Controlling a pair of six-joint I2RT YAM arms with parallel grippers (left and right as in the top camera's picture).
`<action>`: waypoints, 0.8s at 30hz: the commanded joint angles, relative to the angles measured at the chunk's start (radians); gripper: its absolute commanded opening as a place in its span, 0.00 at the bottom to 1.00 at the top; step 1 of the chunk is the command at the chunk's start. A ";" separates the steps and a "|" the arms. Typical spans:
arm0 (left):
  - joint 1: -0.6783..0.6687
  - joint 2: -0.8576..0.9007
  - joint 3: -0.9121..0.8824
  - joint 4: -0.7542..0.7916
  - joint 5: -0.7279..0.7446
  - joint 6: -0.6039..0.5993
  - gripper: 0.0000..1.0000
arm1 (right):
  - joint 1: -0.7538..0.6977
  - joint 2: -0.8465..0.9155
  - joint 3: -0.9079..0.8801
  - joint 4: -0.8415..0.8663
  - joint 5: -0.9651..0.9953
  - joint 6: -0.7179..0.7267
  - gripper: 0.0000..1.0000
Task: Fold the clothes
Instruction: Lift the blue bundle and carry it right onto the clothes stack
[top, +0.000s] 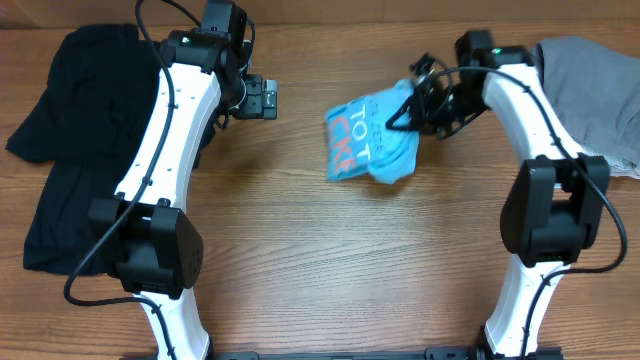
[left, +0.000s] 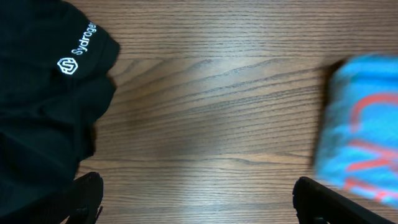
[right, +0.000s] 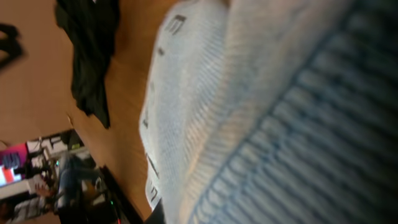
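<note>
Where the right hand (top: 412, 108) clamps it, the T-shirt (top: 362, 145) bunches.

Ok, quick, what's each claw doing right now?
Left claw: open, holding nothing, beside the black shirt.
Right claw: shut on the light blue T-shirt, which hangs bunched from it.

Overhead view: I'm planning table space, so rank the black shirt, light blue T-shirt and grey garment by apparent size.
1. black shirt
2 and 3 unsure: grey garment, cut off by the frame, and bunched light blue T-shirt look alike.
</note>
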 joint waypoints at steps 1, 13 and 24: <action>0.000 0.003 -0.005 0.006 -0.010 0.016 1.00 | -0.027 -0.064 0.098 0.006 -0.047 0.086 0.04; 0.001 0.003 -0.005 0.007 -0.013 0.016 1.00 | -0.268 -0.066 0.386 0.123 0.031 0.448 0.04; 0.001 0.003 -0.005 0.021 -0.013 0.016 1.00 | -0.549 -0.066 0.441 0.259 0.140 0.750 0.04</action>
